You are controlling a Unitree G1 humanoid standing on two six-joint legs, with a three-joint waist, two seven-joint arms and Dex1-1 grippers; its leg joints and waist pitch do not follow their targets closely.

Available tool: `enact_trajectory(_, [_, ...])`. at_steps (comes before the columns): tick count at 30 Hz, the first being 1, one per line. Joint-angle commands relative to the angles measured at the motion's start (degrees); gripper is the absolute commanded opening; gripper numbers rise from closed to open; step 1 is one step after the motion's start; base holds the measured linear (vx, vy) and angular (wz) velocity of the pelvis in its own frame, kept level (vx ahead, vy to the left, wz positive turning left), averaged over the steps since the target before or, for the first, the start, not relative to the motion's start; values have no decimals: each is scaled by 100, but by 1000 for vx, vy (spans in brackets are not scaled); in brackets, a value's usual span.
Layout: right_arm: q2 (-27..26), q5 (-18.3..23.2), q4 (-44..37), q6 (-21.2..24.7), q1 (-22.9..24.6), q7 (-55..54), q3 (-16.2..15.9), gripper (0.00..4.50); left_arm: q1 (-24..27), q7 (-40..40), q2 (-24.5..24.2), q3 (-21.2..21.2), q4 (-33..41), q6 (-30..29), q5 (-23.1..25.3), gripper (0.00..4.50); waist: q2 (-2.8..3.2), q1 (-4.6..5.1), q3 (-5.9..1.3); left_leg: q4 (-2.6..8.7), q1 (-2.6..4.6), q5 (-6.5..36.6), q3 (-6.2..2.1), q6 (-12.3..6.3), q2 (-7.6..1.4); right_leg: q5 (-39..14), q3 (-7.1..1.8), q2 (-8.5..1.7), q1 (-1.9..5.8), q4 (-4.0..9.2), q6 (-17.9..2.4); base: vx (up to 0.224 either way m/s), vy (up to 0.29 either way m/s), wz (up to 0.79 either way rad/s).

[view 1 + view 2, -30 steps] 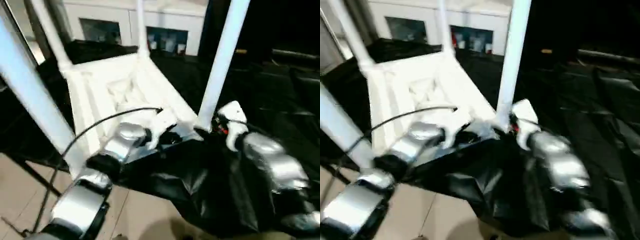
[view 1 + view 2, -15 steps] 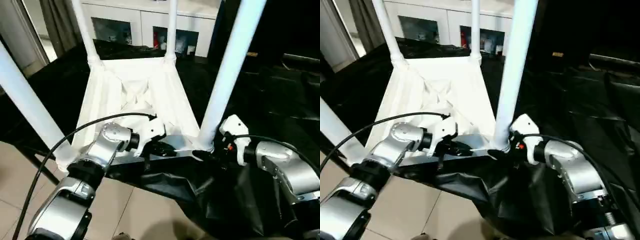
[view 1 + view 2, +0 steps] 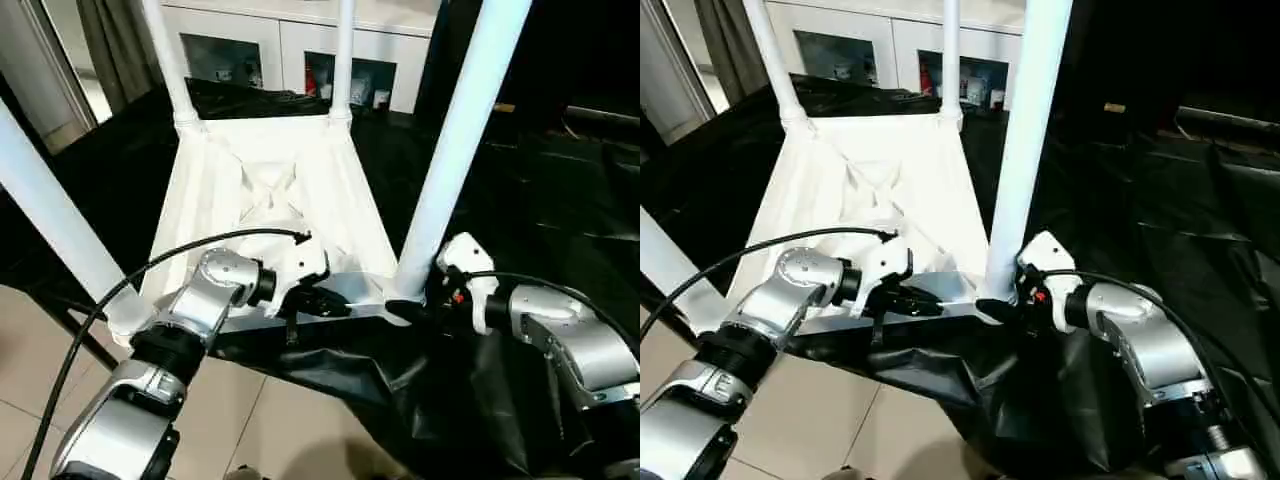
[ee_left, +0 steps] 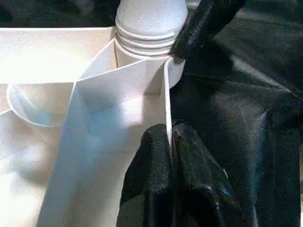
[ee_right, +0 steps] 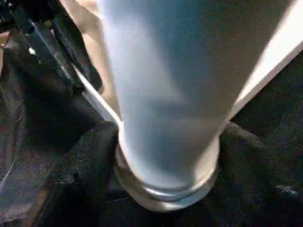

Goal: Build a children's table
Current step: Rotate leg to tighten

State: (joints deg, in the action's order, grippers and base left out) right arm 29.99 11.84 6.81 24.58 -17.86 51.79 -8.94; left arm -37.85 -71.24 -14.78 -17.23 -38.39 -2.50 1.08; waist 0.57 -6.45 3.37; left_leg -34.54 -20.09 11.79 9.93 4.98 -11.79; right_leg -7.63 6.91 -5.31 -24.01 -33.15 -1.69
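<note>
Fingers (image 4: pixel 161 179) of the left gripper (image 3: pixel 318 303) are pinched shut on the thin near rim of the upturned white tabletop (image 3: pixel 270 190), the rim's edge caught between the two black pads. Just beside it, at the near right corner, the right gripper (image 3: pixel 408 311) has its two black fingers set one on either side of the base of a white leg (image 3: pixel 450 150), where the leg enters its round corner socket (image 4: pixel 147 42); the jaws stand apart around the tube, close against it, though whether they press it cannot be told. The tabletop lies ribbed underside up on a table covered in black sheeting (image 3: pixel 540 190), its near edge at the table's front. Four legs rise from its corners: near left leg (image 3: pixel 55 220), far left leg (image 3: pixel 168 60), far right leg (image 3: pixel 343 55), near right leg. White cabinets (image 3: pixel 290 40) stand behind, pale floor tiles (image 3: pixel 30 380) below
</note>
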Motion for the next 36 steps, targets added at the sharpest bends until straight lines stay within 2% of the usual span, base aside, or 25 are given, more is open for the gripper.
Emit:
enact_trajectory(1, [56,88,-112,24,8,68,84,297,-78,-133,69,52,402,57,-238,0,-40,17,-465,383,-16,704,-8,-436,-127,-1634,-299,-329,424,340,-938,0,0,0])
enact_trajectory(5, [42,92,-100,18,25,79,71,276,-64,-142,62,47,421,39,-236,0,-41,18,-469,385,-12,675,-10,-433,-136,-1595,-300,-329,422,329,-948,0,0,0])
enact_trajectory(8, [-97,100,22,-26,22,-17,84,271,-39,-144,46,29,444,4,-228,0,-72,17,-473,378,-13,632,-2,-449,-127,-1608,-304,-330,420,325,-942,0,0,0])
enact_trajectory(10, [-258,75,189,-83,-12,-195,122,271,-20,-133,47,20,456,-8,-223,0,-66,26,-470,378,-26,629,-2,-446,-124,-1657,-301,-337,417,331,-934,0,0,0])
enact_trajectory(13, [-363,45,270,-92,-42,-358,149,269,-21,-90,63,18,443,-16,-207,0,-58,43,-458,392,-8,716,-7,-395,-129,-1817,-294,-334,406,354,-880,0,0,0])
enact_trajectory(16, [-817,-95,600,-97,-164,-1095,230,269,-170,475,224,29,167,-202,15,0,-61,103,-447,400,-20,792,-13,-310,-114,-2022,-280,-336,407,384,-801,0,0,0])
enact_trajectory(17, [-998,-161,726,-106,-200,-1374,243,269,-274,797,331,50,-21,-250,114,0,-53,140,-442,392,-5,838,-2,-285,-87,-2205,-268,-328,381,425,-752,0,0,0])
enact_trajectory(19, [-1123,-204,815,-109,-227,-1572,260,269,-346,1022,404,69,-150,-281,177,0,-65,154,-443,396,-5,840,-12,-246,-77,-2379,-258,-327,402,450,-650,0,0,0])
enact_trajectory(20, [-1332,-258,991,-101,-297,-1952,339,269,-469,1429,527,113,-366,-335,267,0,-59,166,-429,391,-9,844,-4,-256,-62,-2484,-251,-315,390,476,-575,0,0,0])
enact_trajectory(21, [-1606,-310,1231,-157,-399,-2420,468,269,-624,1939,689,187,-633,-418,341,0,-50,178,-444,375,9,872,3,-227,-49,-2557,-248,-315,367,492,-553,0,0,0])
enact_trajectory(22, [-1878,-354,1497,-245,-528,-2922,601,269,-768,2398,855,261,-870,-494,378,0,-30,187,-444,374,-1,860,-5,-186,-45,-2562,-244,-320,368,486,-550,0,0,0])
enact_trajectory(23, [-2080,-385,1698,-320,-627,-3294,697,269,-872,2732,979,315,-1042,-549,400,0,-50,200,-468,379,-9,810,-20,-144,-42,-2550,-229,-324,393,481,-526,0,0,0])
enact_trajectory(25, [-2466,-355,2180,-510,-871,-4038,951,269,-1023,3157,1226,329,-1271,-561,443,0,-18,211,-477,380,-25,686,-26,-178,-43,-2292,-243,-326,397,457,-593,0,0,0])
enact_trajectory(26, [-2583,-315,2310,-553,-944,-4206,1038,269,-1057,3246,1309,329,-1305,-561,450,0,-36,241,-486,385,-44,648,-37,-205,-52,-2069,-244,-317,417,424,-670,0,0,0])
enact_trajectory(27, [-2694,-294,2406,-615,-1007,-4320,1100,269,-1093,3316,1392,323,-1346,-561,468,0,-27,246,-497,376,-38,588,-28,-266,-50,-1837,-254,-314,418,402,-755,0,0,0])
enact_trajectory(28, [-2778,-270,2391,-651,-1046,-4301,1101,269,-1114,3329,1454,313,-1352,-516,480,0,-7,253,-503,375,-52,517,-34,-334,-53,-1614,-259,-312,436,369,-841,0,0,0])
enact_trajectory(31, [-2873,-307,2335,-737,-1091,-4257,1048,269,-1155,3329,1530,300,-1414,-422,498,0,-20,264,-511,366,-48,460,-24,-455,-60,-1266,-267,-304,447,329,-1010,0,0,0])
enact_trajectory(33, [-2909,-434,2351,-940,-1137,-4151,985,269,-1213,3328,1567,292,-1579,-269,494,0,-18,262,-497,366,-34,564,-7,-521,-49,-1385,-264,-307,438,362,-1033,0,0,0])
enact_trajectory(34, [-2913,-450,2372,-1007,-1152,-4125,976,304,-1225,3326,1571,288,-1621,-233,486,0,-21,262,-493,366,-30,605,-5,-514,-46,-1463,-262,-311,438,376,-1014,0,0,0])
enact_trajectory(35, [-2867,-431,2314,-1028,-1150,-4011,958,325,-1212,3266,1557,281,-1605,-192,470,0,-52,262,-484,373,-30,670,-1,-506,-44,-1626,-257,-310,442,398,-967,0,0,0])
enact_trajectory(36, [-2788,-429,2216,-1028,-1138,-3889,923,339,-1191,3185,1526,268,-1573,-143,461,0,-43,253,-485,375,-31,680,-8,-494,-49,-1718,-259,-319,449,394,-936,0,0,0])
